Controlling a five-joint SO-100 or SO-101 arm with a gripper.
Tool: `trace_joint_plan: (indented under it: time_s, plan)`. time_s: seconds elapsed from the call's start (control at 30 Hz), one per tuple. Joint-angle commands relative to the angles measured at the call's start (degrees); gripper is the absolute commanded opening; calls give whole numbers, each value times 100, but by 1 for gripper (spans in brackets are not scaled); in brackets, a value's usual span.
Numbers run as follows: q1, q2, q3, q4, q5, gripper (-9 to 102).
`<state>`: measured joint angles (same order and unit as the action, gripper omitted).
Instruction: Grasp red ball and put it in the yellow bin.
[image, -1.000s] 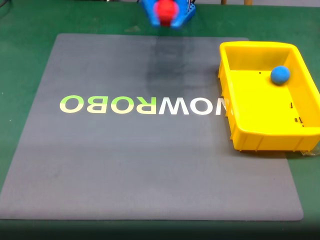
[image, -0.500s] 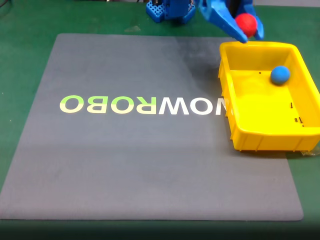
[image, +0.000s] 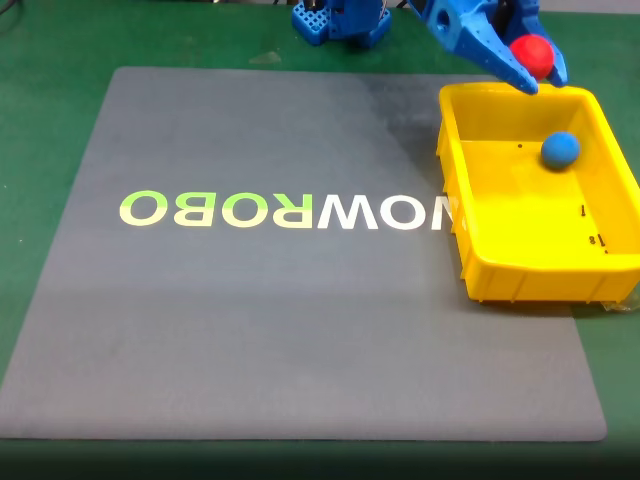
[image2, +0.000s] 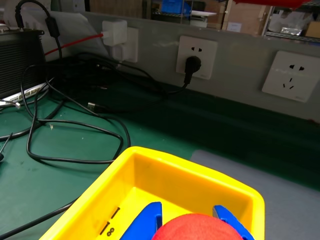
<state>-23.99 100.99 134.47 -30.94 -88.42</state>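
The blue fingers (image: 528, 72) are pinching the red ball (image: 531, 55), holding it above the far rim of the yellow bin (image: 480, 270). The blue ball (image: 560, 149) is sitting inside already. To my eye the ball is barely past the wall; I would carry it further over the bin's floor before letting go.
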Motion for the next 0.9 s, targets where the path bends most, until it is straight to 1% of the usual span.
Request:
trace_joint_plan:
  time_s: [0.0, 0.47, 0.5, 0.53, 0.57, 0.63, 0.73, 0.87]
  plan:
    - [-114, -18, -360, -158, 18, 0]
    - [-360, -325, -545, -404, 9, 1]
    - [-352, -343, -545, -404, -18, 10]
    - [-334, -360, -545, -422, -18, 22]
    - [-316, -369, -545, -431, -26, 29]
    - [-264, -396, -545, -439, -79, 35]
    - [-158, -439, -545, -448, -167, 39]
    - [-62, -413, -562, -448, -185, 40]
